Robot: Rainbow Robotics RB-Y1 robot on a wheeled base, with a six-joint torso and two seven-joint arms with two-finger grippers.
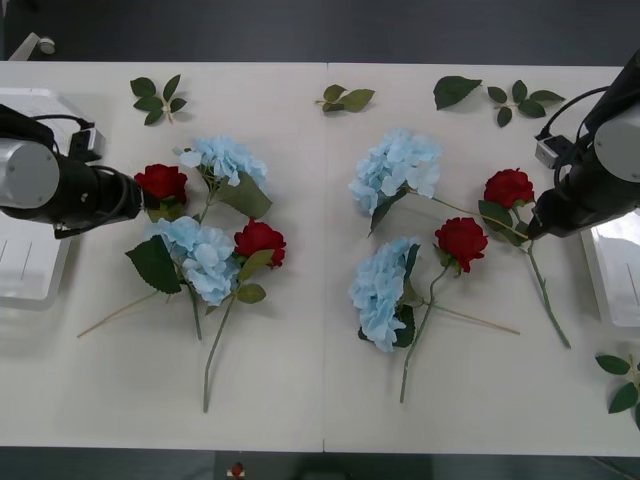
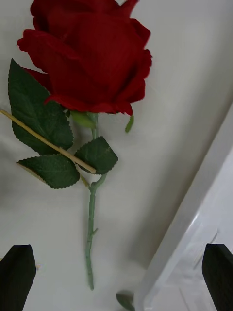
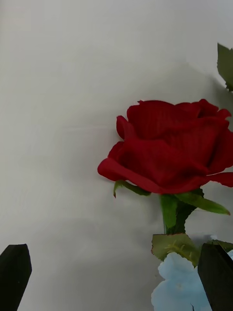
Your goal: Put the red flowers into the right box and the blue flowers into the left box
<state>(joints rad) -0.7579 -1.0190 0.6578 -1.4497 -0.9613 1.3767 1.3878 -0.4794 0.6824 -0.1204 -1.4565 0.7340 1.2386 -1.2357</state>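
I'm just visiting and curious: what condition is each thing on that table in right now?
Red flowers: four, lying loose on the table.
Blue flowers: four, lying on the table, unsorted.
Left box: no flowers visible inside.
Right box: no flowers visible inside.
Left gripper: open, near a rose.
Right gripper: open above a rose stem.

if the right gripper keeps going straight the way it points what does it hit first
Probably the green stem of the red rose lying ahead of the open right gripper, though depth is hard to judge.
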